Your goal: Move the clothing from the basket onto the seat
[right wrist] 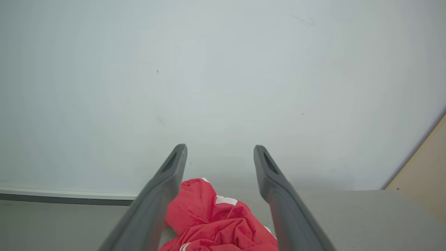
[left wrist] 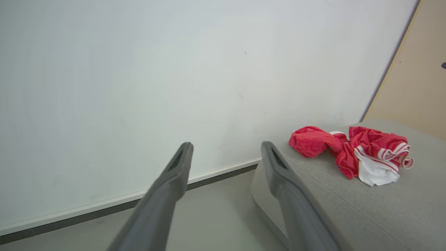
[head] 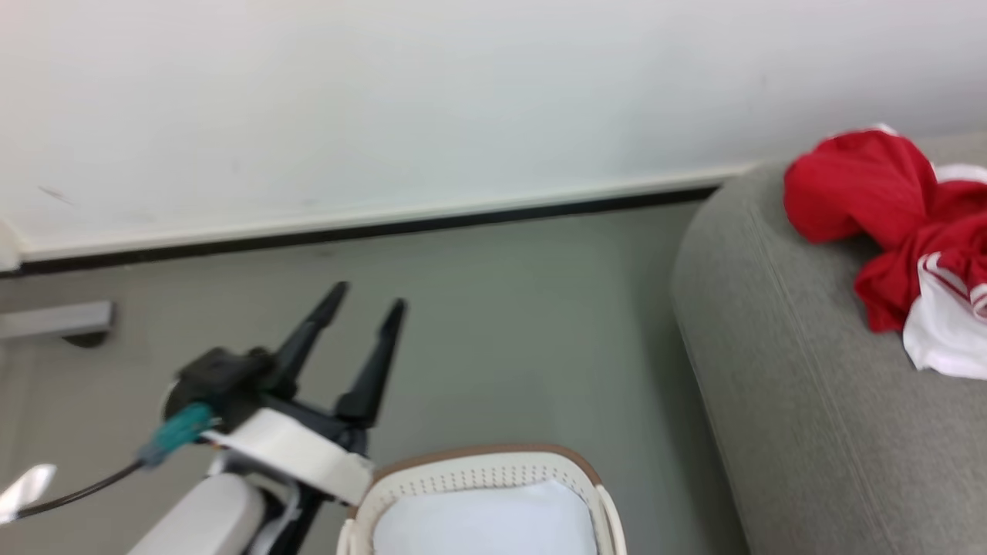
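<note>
Nearest me, the basket point(head: 478, 456) had white lining point(head: 486, 520) in the part I could see, and the left gripper point(head: 368, 297) beside it was spread wide and empty. Red clothing point(head: 871, 185) lay bunched on the seat point(head: 771, 347), the right gripper point(right wrist: 220, 149) above it, parted, holding nothing. Placing looked done; next, I judged, the basket wanted checking for more.

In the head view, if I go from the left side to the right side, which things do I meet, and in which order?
left gripper, fingers apart over the floor → basket at the bottom edge → grey seat → red clothing lying on the seat
</note>
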